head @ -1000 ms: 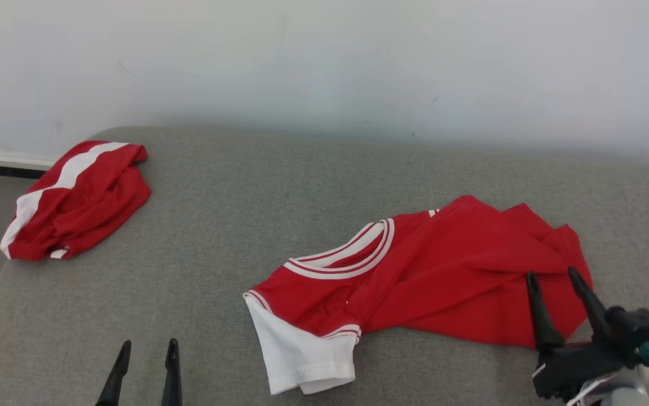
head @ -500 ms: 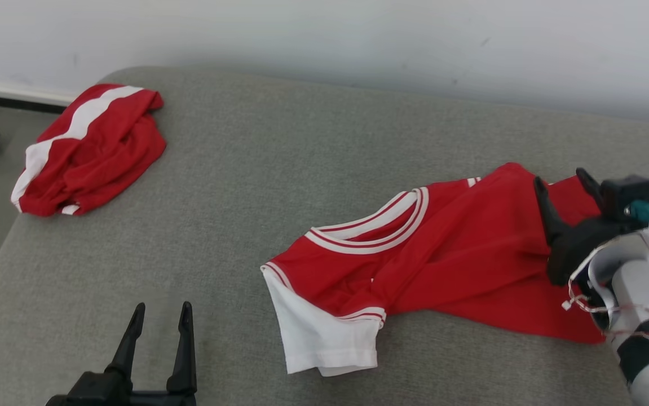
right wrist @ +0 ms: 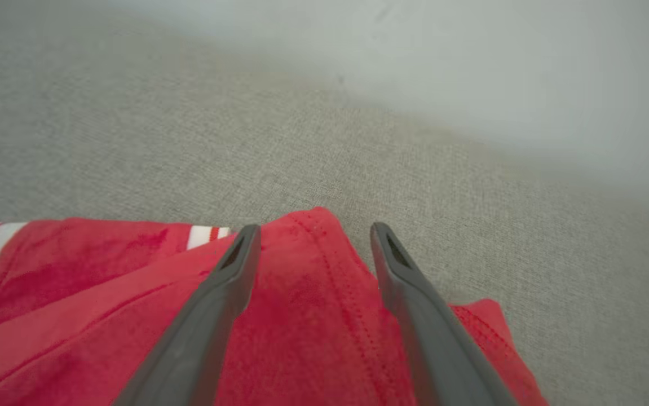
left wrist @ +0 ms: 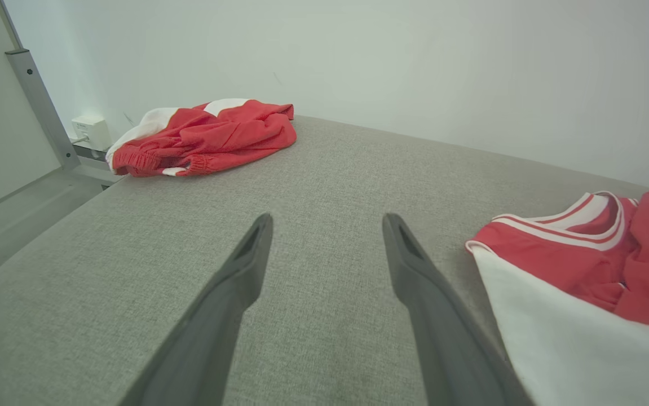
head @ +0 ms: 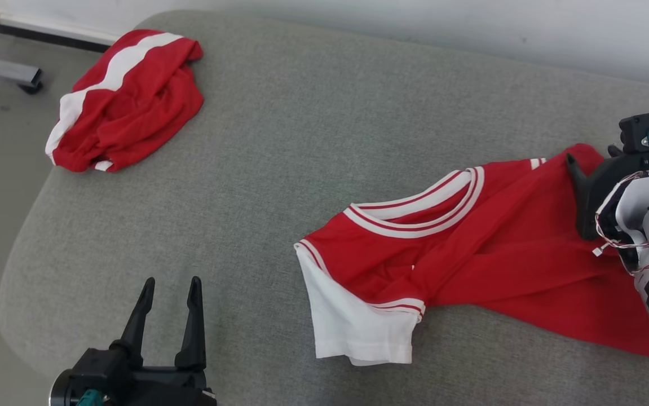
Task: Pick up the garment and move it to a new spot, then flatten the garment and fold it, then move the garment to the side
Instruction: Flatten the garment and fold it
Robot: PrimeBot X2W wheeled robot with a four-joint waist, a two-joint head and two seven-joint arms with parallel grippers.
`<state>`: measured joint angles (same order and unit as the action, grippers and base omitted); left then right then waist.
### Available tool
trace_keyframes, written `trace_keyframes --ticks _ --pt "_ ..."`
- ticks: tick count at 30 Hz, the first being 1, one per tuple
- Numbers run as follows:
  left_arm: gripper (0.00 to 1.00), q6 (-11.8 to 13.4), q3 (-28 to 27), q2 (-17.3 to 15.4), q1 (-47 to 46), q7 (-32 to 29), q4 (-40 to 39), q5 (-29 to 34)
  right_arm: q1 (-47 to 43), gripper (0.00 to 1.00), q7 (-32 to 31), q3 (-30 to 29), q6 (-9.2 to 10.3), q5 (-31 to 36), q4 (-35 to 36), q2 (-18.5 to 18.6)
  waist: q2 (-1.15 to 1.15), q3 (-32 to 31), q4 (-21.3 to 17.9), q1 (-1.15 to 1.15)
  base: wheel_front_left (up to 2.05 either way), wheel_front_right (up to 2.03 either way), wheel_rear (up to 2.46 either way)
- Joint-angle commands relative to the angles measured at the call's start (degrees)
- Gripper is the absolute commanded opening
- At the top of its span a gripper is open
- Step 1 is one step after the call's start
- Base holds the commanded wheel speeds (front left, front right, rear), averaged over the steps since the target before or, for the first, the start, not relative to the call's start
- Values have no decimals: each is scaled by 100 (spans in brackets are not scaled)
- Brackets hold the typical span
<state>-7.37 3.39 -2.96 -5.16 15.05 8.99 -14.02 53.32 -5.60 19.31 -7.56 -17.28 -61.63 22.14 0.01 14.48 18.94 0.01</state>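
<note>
Red at lower right: see the shirt (head: 471, 248), stretched left-to-right across the cushion (head: 301, 141). Poised at its upper-right corner with the right gripper (head: 592, 159), spread wide, pinching nothing. Parked lower left with the left gripper (head: 171, 282), spread too, well apart. Looks like a right-arm grab.

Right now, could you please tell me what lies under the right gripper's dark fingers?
The crumpled red jersey with white sleeve lies under the open right gripper, a raised fold between its fingers. The grey fabric cushion carries it; whatever the folds cover is hidden.
</note>
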Motion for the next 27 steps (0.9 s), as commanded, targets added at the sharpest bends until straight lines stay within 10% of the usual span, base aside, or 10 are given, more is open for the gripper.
trace_keyframes --ticks 1,8,10,11,27 --pt "100 11 9 9 -112 19 14 -32 80 100 -81 54 15 -49 -84 41 -1 141 156 -1 0 0 0" --pt "100 14 1 9 -96 19 31 -71 237 100 -400 236 15 -294 -545 -23 -1 172 204 -1 0 0 0" --pt "100 18 -9 10 -108 19 38 -75 255 20 -499 322 14 -330 -639 -48 -1 176 196 -1 0 0 0" --pt "100 23 -16 10 -117 19 42 -78 266 0 -530 321 15 -373 -690 -53 -1 181 188 -1 0 0 0" --pt "100 48 -224 7 280 19 78 134 -94 0 1590 585 15 -770 -301 -218 -1 -536 -250 -1 0 0 0"
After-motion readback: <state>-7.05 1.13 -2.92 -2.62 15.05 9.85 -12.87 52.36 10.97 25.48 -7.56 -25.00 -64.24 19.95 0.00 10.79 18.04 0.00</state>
